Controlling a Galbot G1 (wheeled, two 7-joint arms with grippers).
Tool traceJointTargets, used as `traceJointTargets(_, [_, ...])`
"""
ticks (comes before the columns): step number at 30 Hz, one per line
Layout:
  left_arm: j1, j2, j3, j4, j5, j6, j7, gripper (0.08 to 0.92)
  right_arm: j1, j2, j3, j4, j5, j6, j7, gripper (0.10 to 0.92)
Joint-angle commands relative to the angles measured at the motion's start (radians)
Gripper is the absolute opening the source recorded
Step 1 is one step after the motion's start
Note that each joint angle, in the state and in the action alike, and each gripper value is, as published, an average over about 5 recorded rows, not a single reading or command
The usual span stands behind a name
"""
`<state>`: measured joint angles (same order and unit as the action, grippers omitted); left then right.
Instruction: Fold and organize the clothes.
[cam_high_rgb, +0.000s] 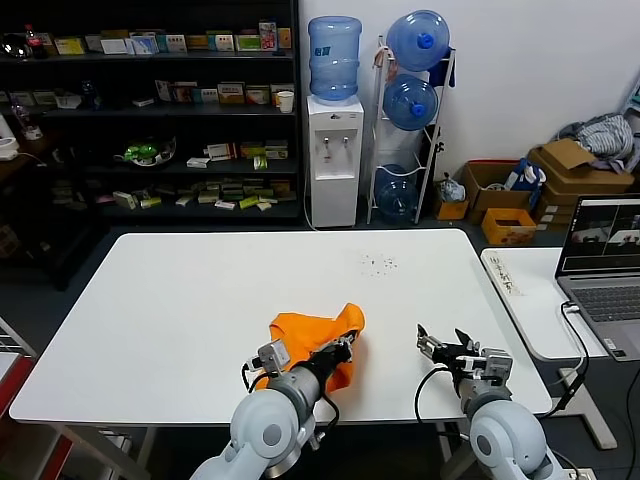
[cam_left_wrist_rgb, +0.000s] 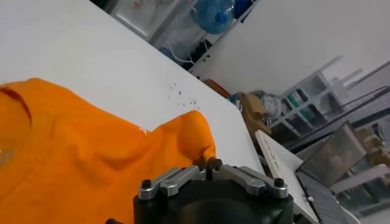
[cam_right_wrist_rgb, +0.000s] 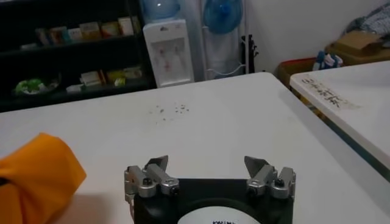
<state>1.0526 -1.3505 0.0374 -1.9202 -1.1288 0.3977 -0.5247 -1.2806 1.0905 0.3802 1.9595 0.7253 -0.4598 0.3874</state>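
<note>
The bright orange T-shirt (cam_high_rgb: 312, 328) lies partly lifted on the white table (cam_high_rgb: 180, 300), near its front edge. My left gripper (cam_high_rgb: 343, 347) is at the shirt's right side, its jaws closed together on a raised fold of the orange cloth (cam_left_wrist_rgb: 183, 137); the left wrist view shows the fingertips (cam_left_wrist_rgb: 207, 163) meeting at the fabric. My right gripper (cam_high_rgb: 443, 343) is open and empty, low over bare table to the right of the shirt; in the right wrist view (cam_right_wrist_rgb: 207, 163) the shirt (cam_right_wrist_rgb: 36, 176) shows off to one side. Dark lettering shows on the next table.
A second white table (cam_high_rgb: 530, 300) with an open laptop (cam_high_rgb: 605, 260) stands close on the right. Behind the table are shelves (cam_high_rgb: 150, 110), a water dispenser (cam_high_rgb: 333, 150), bottle rack and cardboard boxes (cam_high_rgb: 570, 170). Small dark specks (cam_high_rgb: 380, 263) mark the tabletop.
</note>
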Motion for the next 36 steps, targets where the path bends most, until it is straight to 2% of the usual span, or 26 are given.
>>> traceJointTargets(1, [-0.01, -0.038, 0.002, 0.043, 0.083, -0.01, 0.016, 0.107, -0.005, -0.003, 0.003, 0.011, -0.006, 0.028, -0.016, 0.823])
traceJointTargets(10, [0.003, -0.041, -0.002, 0.039, 0.11, -0.011, 0.06, 0.107, -0.01, -0.006, 0.006, 0.013, -0.008, 0.039, -0.028, 0.823])
traceJointTargets(14, [0.036, -0.038, -0.018, 0.0, 0.152, -0.041, 0.132, 0.128, -0.027, -0.008, 0.025, 0.013, -0.077, 0.099, -0.103, 0.823])
traceJointTargets(16, [0.073, -0.017, -0.04, -0.028, 0.223, -0.084, 0.213, 0.167, -0.045, -0.01, 0.043, 0.011, -0.159, 0.165, -0.17, 0.823])
traceJointTargets(18, [0.127, 0.021, -0.078, -0.048, 0.342, -0.17, 0.335, 0.225, -0.07, -0.008, 0.066, 0.006, -0.248, 0.237, -0.238, 0.823])
traceJointTargets(21, [0.232, 0.091, -0.172, -0.042, 0.568, -0.392, 0.505, 0.311, -0.117, 0.002, 0.108, -0.002, -0.331, 0.328, -0.325, 0.823])
traceJointTargets(25, [0.42, 0.136, -0.373, -0.004, 0.732, -0.664, 0.587, 0.424, -0.195, 0.03, 0.156, -0.002, -0.393, 0.438, -0.418, 0.823])
traceJointTargets(30, [0.609, 0.073, -0.629, 0.062, 0.783, -0.836, 0.645, 0.571, -0.276, 0.109, 0.198, -0.002, -0.509, 0.553, -0.496, 0.823])
traceJointTargets(36, [0.659, -0.013, -0.742, 0.15, 0.813, -0.981, 0.705, 0.744, -0.308, 0.187, 0.225, -0.029, -0.511, 0.596, -0.562, 0.823])
